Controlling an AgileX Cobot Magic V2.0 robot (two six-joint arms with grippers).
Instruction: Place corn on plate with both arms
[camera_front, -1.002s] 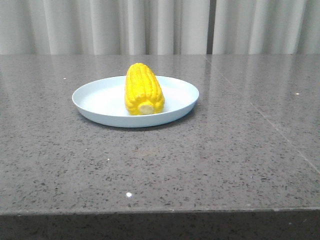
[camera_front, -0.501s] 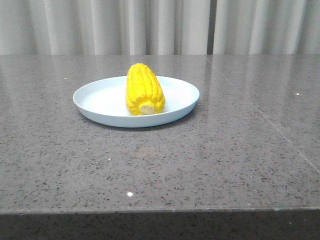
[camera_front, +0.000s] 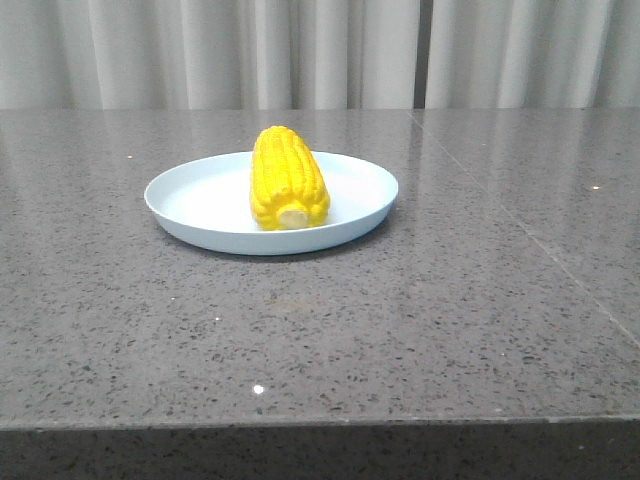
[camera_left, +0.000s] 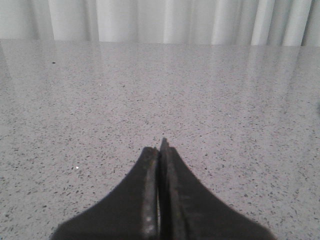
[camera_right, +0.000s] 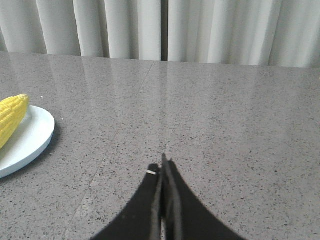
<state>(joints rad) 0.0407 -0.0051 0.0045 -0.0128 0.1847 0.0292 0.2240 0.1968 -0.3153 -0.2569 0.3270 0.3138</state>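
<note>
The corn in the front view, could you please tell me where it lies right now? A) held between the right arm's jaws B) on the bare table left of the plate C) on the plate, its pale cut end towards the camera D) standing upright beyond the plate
C: the corn lies on its side on the pale blue plate, its pale stub end facing the camera, and no arm is near it.
</note>
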